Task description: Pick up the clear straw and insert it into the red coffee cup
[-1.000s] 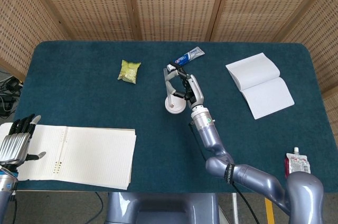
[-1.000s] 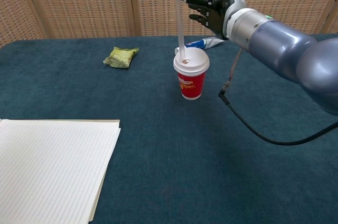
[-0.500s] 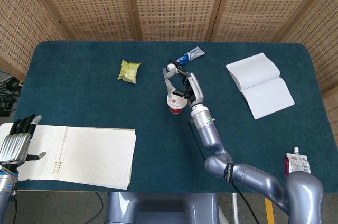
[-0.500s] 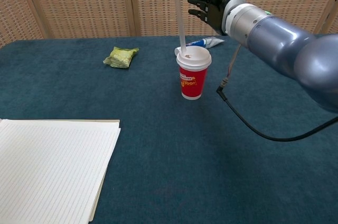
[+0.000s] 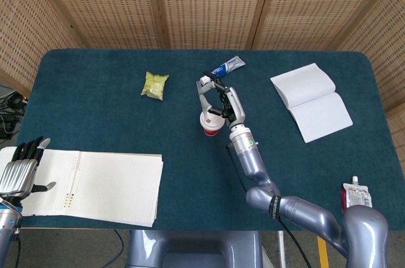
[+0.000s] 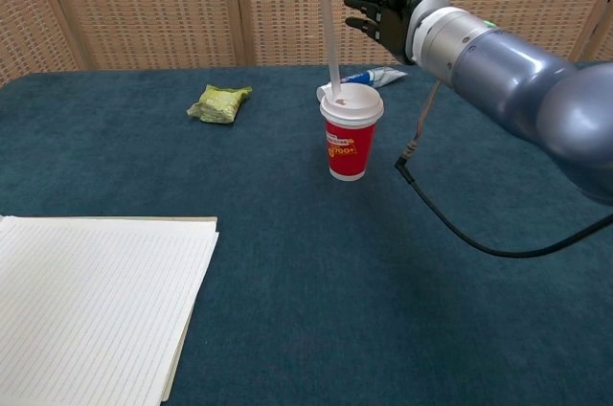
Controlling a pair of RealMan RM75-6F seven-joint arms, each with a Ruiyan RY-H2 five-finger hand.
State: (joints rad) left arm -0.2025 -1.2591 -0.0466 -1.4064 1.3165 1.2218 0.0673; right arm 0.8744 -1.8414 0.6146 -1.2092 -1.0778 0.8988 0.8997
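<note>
The red coffee cup [image 6: 350, 149] with a white lid [image 6: 352, 105] stands upright mid-table, also seen from above as the cup [image 5: 212, 126]. My right hand [image 6: 385, 3] hovers above and behind it and pinches the clear straw [image 6: 330, 28] near its top. The straw hangs almost vertical. Its lower end meets the lid near the left edge, and I cannot tell whether it sits in the hole. From above, the right hand [image 5: 223, 100] and straw [image 5: 204, 100] lie just behind the cup. My left hand [image 5: 19, 174] rests at the table's near left, fingers apart, holding nothing.
A green snack packet [image 6: 219, 102] lies left of the cup and a toothpaste tube [image 6: 379, 77] lies behind it. An open booklet [image 5: 311, 100] is at the far right, a lined notepad [image 6: 96, 301] at the near left, and a red pouch [image 5: 355, 193] at the near right. The arm's black cable [image 6: 450, 229] hangs right of the cup.
The cup has shifted slightly to the right and now shows its red side from above. The right hand and straw have risen a little, and the straw's end has moved toward the lid's edge.
</note>
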